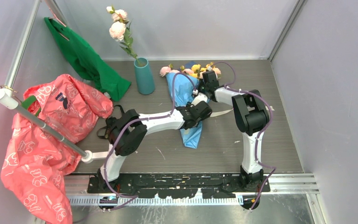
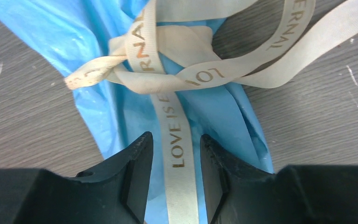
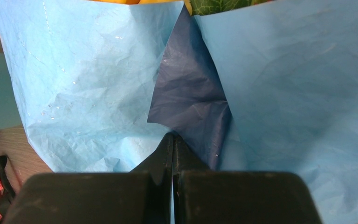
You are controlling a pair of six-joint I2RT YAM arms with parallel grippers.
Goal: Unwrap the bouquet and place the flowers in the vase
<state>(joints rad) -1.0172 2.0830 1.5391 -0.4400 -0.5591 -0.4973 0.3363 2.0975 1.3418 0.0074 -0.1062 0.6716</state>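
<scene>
The bouquet (image 1: pixel 186 100) lies on the table in blue paper, its pink and yellow flowers (image 1: pixel 193 69) pointing to the back wall. A cream ribbon (image 2: pixel 168 79) printed with gold letters is knotted around the paper (image 2: pixel 98 46). My left gripper (image 2: pixel 176 140) hovers over the cone, open, with one ribbon tail running loose between its fingers (image 2: pixel 137 158). My right gripper (image 3: pixel 173 137) is shut, its tips against a fold of the blue paper (image 3: pixel 84 84) near the bouquet's wide end; whether paper is pinched I cannot tell. The teal vase (image 1: pixel 144 76) stands left of the bouquet, one pink rose stem (image 1: pixel 117 28) in it.
A green cloth bag (image 1: pixel 86 58) hangs at the back left, close to the vase. A red-pink printed plastic bag (image 1: pixel 51 135) hangs behind a white tube (image 1: pixel 42 123) at the left. A black strap (image 1: pixel 105 128) lies by the left arm. Grey walls close in three sides.
</scene>
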